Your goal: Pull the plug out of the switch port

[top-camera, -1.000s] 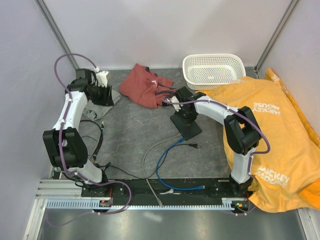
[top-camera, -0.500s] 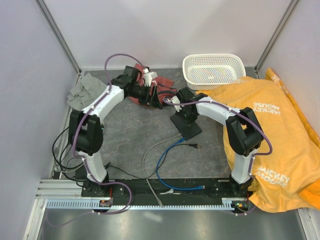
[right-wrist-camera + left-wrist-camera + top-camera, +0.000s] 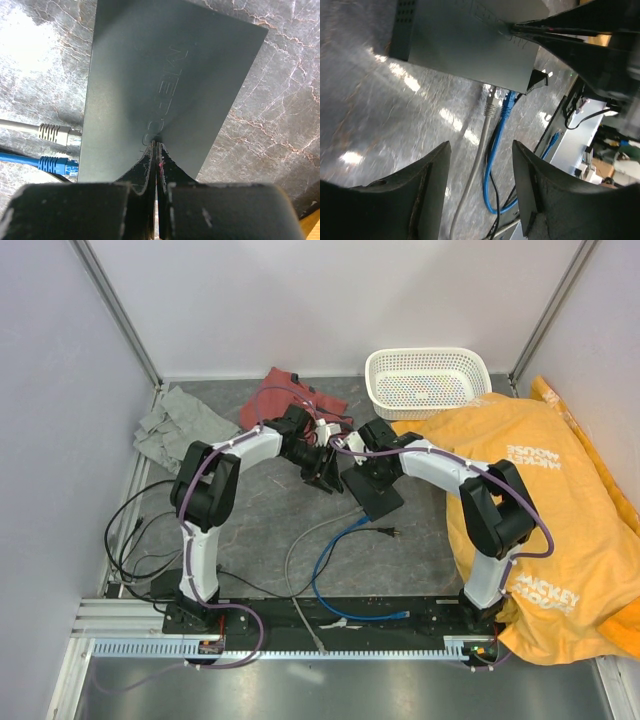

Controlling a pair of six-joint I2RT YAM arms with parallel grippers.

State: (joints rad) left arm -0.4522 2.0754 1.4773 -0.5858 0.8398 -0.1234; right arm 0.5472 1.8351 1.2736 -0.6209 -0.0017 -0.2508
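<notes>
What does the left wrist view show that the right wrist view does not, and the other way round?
Only the left wrist: the left gripper, open, and the grey cable and blue cable trailing across the table. Both: that the right gripper is shut, its tips on the switch, and the switch with the grey plug and blue plug in its ports.

Bright overhead light, glare streaking the blurred table (image 3: 375, 117).
</notes>
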